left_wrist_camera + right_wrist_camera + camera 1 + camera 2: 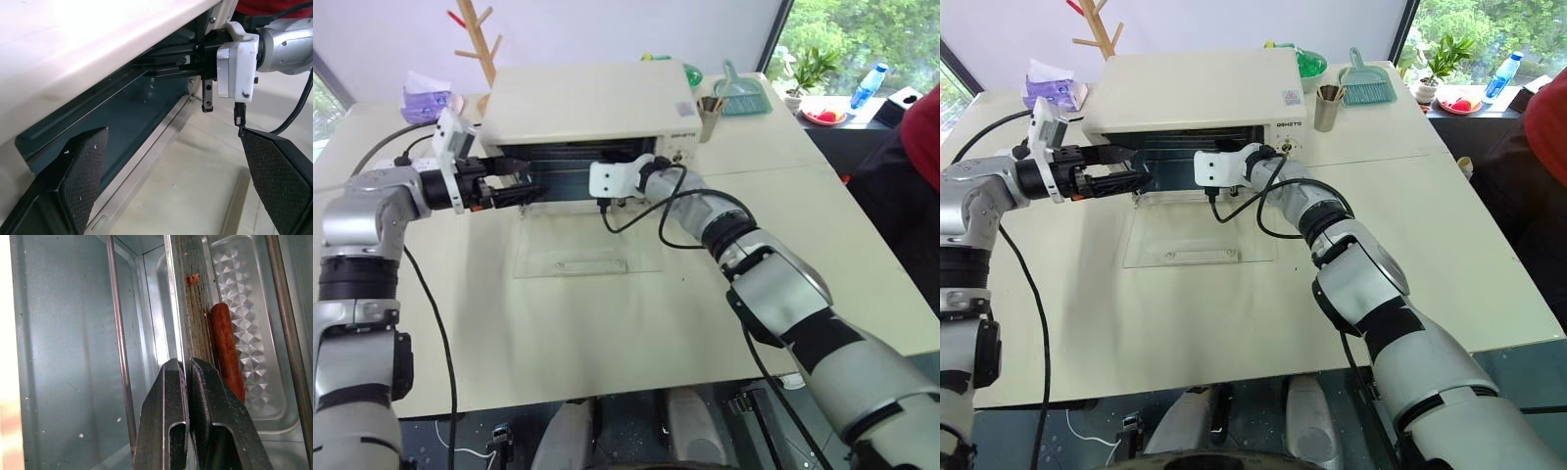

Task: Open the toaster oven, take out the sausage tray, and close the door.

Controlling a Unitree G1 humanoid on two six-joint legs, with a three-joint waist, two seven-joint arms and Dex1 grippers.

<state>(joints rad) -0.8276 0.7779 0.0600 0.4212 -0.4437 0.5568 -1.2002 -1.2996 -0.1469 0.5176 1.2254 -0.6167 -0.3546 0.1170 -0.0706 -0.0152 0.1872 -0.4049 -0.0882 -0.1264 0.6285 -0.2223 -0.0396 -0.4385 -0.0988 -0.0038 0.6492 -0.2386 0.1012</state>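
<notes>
Red-orange sausage (226,345), embossed silver tray (244,308)

Both head eyes look forward and down from above onto the toaster oven (578,108) on the table (783,255), sharing nearly the same scene. The left wrist camera sits just outside its open mouth; the right wrist camera, probably already inside, looks close along the sausage tray (244,308).

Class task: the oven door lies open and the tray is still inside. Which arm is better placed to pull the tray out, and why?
Right. Its tool is inside the toaster oven, shut on the sausage tray rim. The left tool is open at the oven mouth, holding nothing.
</notes>
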